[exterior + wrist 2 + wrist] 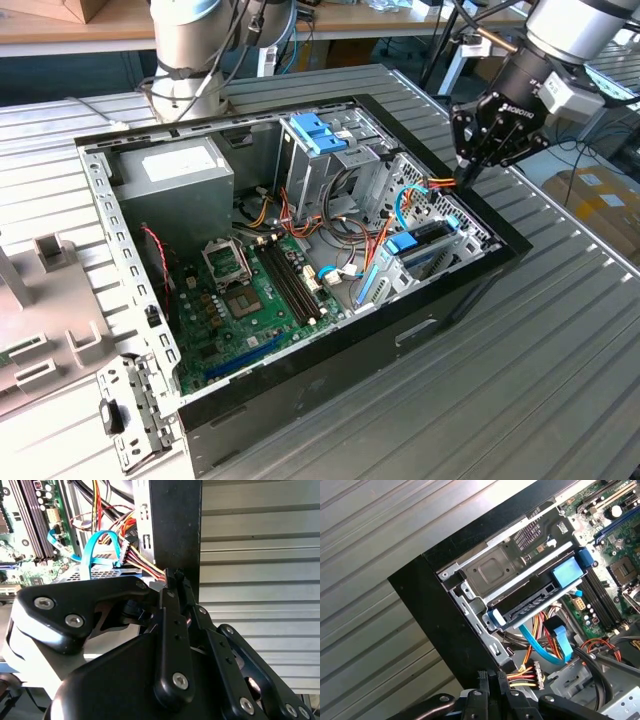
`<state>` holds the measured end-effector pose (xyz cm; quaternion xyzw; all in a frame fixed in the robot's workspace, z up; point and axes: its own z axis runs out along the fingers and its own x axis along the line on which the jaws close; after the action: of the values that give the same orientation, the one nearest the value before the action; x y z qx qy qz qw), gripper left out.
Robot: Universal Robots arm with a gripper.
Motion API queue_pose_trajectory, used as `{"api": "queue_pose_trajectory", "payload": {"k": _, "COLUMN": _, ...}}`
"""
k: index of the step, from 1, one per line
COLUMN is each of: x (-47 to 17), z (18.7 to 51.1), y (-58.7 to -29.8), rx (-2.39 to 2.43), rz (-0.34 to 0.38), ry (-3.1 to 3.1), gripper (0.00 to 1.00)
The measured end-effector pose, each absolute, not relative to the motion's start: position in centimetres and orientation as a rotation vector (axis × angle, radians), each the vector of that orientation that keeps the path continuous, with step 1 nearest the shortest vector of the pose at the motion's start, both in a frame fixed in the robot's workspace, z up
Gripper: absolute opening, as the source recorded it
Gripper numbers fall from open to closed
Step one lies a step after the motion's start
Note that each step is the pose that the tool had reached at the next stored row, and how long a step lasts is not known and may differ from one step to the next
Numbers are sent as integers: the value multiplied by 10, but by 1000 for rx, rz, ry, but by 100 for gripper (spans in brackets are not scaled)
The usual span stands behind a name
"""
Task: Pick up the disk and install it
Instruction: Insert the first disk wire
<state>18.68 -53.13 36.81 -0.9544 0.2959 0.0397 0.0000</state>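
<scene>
**A:** Where's the tool?

**B:** The black multi-link gripper [478,150] hangs over the far right corner of the open black desktop computer case [400,330], tips pointing at the rim. In the second wrist view the fingers [172,610] are closed most of the way, most likely with something between them.

**A:** And the disk?

**B:** The flat black hard drive with blue plastic carrier rails [535,592] sits in the metal drive cage [492,572] along the case's right edge, a light-blue flat data cable [542,652] and a bundle of red, yellow and black power wires [522,675] just beside it. It looks seated — though I can't tell whether it's latched.

**A:** How to do this well?

**B:** My judgement: keep the narrow tips closed on those wires and stay above the rim; a snagged cable could tug the connector.

**A:** Counts?

**B:** One gripper, one drive in that cage, one grey boxy power supply [175,175] at the far left corner, one green motherboard [250,290].
</scene>
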Motion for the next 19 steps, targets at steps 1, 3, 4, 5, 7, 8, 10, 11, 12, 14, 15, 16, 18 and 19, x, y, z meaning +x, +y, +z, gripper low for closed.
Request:
{"api": "queue_pose_trajectory", "payload": {"k": 1, "x": 187, "z": 369, "y": -531, "rx": -2997, "rz": 125, "ry": 929, "gripper": 18}}
{"api": "queue_pose_trajectory", "payload": {"k": 3, "x": 187, "z": 372, "y": -531, "rx": -2988, "rz": 130, "ry": 926, "gripper": 17}}
{"api": "queue_pose_trajectory", "payload": {"k": 4, "x": 187, "z": 374, "y": -531, "rx": -2983, "rz": 132, "ry": 924, "gripper": 17}}
{"api": "queue_pose_trajectory", "payload": {"k": 5, "x": 187, "z": 375, "y": -531, "rx": -2978, "rz": 134, "ry": 922, "gripper": 17}}
{"api": "queue_pose_trajectory", "payload": {"k": 7, "x": 187, "z": 377, "y": -531, "rx": -2972, "rz": 137, "ry": 920, "gripper": 17}}
{"api": "queue_pose_trajectory", "payload": {"k": 8, "x": 187, "z": 377, "y": -531, "rx": -2970, "rz": 138, "ry": 919, "gripper": 17}}
{"api": "queue_pose_trajectory", "payload": {"k": 10, "x": 187, "z": 377, "y": -531, "rx": -2968, "rz": 139, "ry": 918, "gripper": 17}}
{"api": "queue_pose_trajectory", "payload": {"k": 11, "x": 187, "z": 377, "y": -531, "rx": -2967, "rz": 139, "ry": 918, "gripper": 17}}
{"api": "queue_pose_trajectory", "payload": {"k": 12, "x": 187, "z": 377, "y": -531, "rx": -2967, "rz": 139, "ry": 918, "gripper": 17}}
{"api": "queue_pose_trajectory", "payload": {"k": 14, "x": 187, "z": 377, "y": -531, "rx": -2967, "rz": 139, "ry": 918, "gripper": 17}}
{"api": "queue_pose_trajectory", "payload": {"k": 15, "x": 187, "z": 377, "y": -531, "rx": -2967, "rz": 139, "ry": 918, "gripper": 17}}
{"api": "queue_pose_trajectory", "payload": {"k": 16, "x": 187, "z": 377, "y": -531, "rx": -2967, "rz": 139, "ry": 918, "gripper": 17}}
{"api": "queue_pose_trajectory", "payload": {"k": 18, "x": 186, "z": 377, "y": -531, "rx": -2967, "rz": 139, "ry": 918, "gripper": 17}}
{"api": "queue_pose_trajectory", "payload": {"k": 19, "x": 186, "z": 377, "y": -531, "rx": -2967, "rz": 139, "ry": 918, "gripper": 17}}
